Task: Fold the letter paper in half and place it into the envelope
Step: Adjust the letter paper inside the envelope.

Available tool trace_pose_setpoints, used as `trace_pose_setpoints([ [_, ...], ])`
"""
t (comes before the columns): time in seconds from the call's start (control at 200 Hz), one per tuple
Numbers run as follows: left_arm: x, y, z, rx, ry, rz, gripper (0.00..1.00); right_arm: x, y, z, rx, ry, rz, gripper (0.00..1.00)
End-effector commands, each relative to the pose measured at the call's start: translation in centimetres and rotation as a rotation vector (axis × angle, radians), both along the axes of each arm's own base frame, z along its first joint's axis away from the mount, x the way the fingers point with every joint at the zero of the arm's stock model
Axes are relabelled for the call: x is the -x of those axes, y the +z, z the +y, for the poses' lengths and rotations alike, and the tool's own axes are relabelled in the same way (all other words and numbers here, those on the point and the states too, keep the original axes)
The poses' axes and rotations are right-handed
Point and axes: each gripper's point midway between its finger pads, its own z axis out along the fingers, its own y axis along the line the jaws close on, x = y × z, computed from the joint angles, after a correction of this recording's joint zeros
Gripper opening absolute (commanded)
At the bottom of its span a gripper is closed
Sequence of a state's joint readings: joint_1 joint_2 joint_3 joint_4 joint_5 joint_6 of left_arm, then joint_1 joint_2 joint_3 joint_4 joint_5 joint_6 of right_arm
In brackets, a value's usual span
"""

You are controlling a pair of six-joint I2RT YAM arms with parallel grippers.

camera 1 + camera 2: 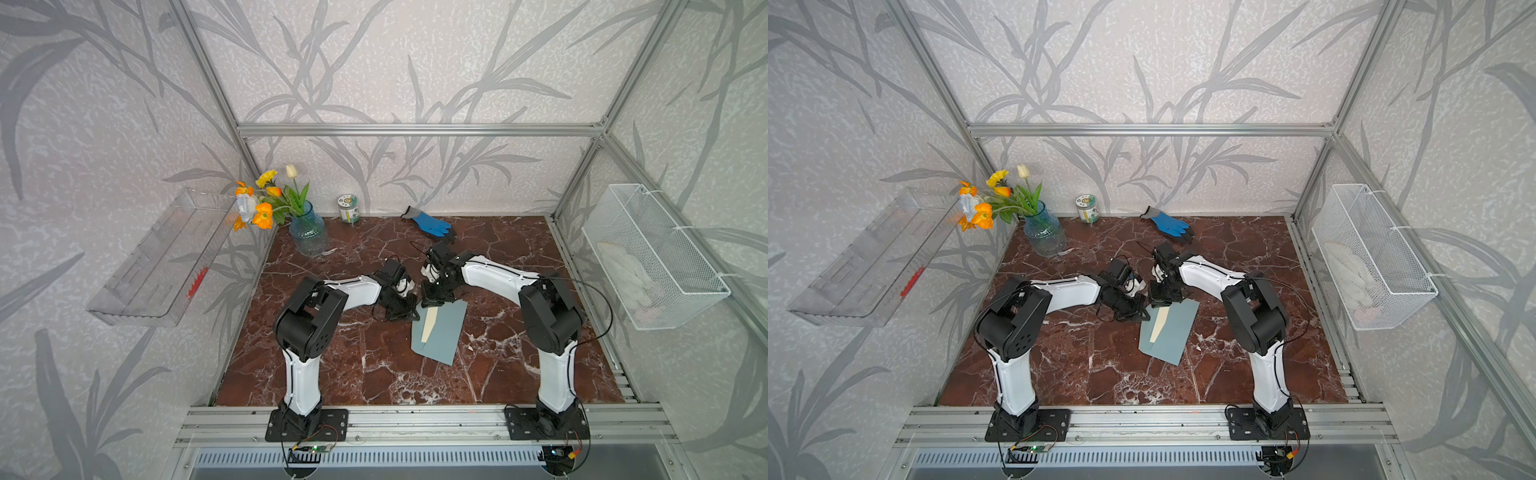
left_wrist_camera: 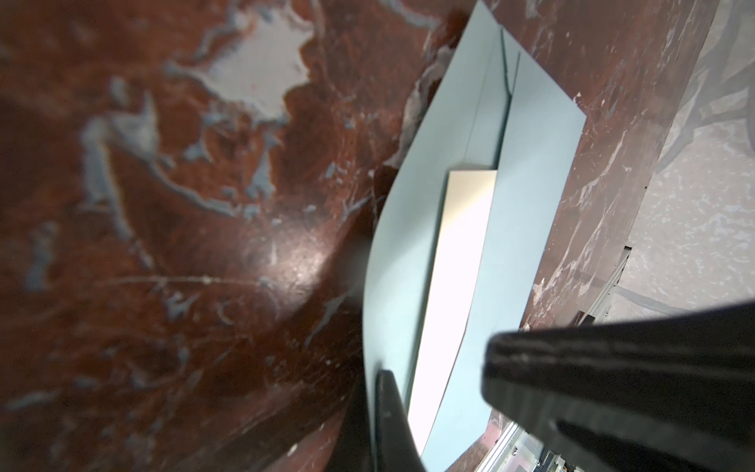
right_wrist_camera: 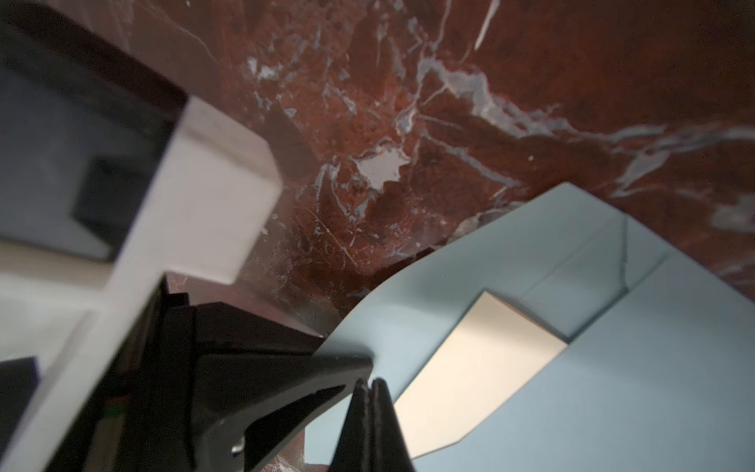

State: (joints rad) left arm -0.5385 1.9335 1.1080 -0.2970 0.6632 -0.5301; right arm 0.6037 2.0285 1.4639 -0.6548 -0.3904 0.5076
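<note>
The pale blue-grey envelope [image 1: 446, 332] [image 1: 1173, 332] lies on the marble table between my two arms. My left gripper [image 1: 409, 316] [image 2: 378, 421] is shut on its raised edge, which curls up off the table [image 3: 367, 310]. On top of the flap with that lifted edge shows a narrow strip of the beige letter paper [image 1: 429, 326] [image 2: 457, 265] [image 3: 482, 367]; the rest of the sheet is hidden inside. My right gripper [image 1: 431, 303] [image 3: 371, 392] hangs shut just over the envelope's far end, beside the paper, its fingers pressed together with nothing seen between them.
Along the back edge stand a blue glass vase of flowers [image 1: 307, 232], a small tin [image 1: 348, 208] and a blue-and-black glove [image 1: 430, 224]. A clear tray [image 1: 158, 262] hangs on the left wall, a white wire basket [image 1: 652, 257] on the right.
</note>
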Motion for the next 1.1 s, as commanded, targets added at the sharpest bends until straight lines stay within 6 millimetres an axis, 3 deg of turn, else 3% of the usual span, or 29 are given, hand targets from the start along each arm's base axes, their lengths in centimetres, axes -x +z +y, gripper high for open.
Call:
trace_pose_setpoints([
  [0.0,0.6,-1.1,0.8,-0.046,-0.009,0.009,0.0,-0.3,-0.8,0.0,0.029,0.001,-0.013,0.0],
  [0.425,1.0,-1.9,1.3,-0.087,-0.033,0.019,0.01,-1.1,-2.9,0.6,0.106,0.015,-0.019,0.0],
  [1.095,-0.7,-2.4,3.8,-0.214,0.048,-0.033,0.0,-0.2,-2.4,-1.8,0.224,0.028,-0.012,0.0],
])
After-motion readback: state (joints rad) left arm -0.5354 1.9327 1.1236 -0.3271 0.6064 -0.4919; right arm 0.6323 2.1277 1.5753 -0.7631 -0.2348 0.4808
